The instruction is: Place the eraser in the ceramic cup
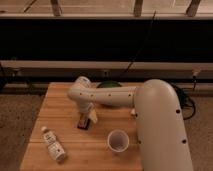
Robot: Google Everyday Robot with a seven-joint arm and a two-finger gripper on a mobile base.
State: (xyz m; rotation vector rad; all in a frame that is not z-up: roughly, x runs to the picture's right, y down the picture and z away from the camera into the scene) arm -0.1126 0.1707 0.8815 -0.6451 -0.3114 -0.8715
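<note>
The eraser (83, 121), a small dark block with red-orange markings, lies on the wooden table (50, 115) left of centre. The white ceramic cup (118, 141) stands upright near the table's front edge, to the right of and nearer than the eraser. My gripper (86, 110) hangs from the pale arm (115, 96) and is down right above the eraser's far end. The gripper's lower part blends with the dark eraser and one pale cream finger shows beside it.
A plastic bottle (53, 144) lies on its side at the front left. A green bowl (110, 85) sits at the back, mostly hidden by the arm. My large arm housing (159, 130) covers the table's right side. A dark wall lies behind.
</note>
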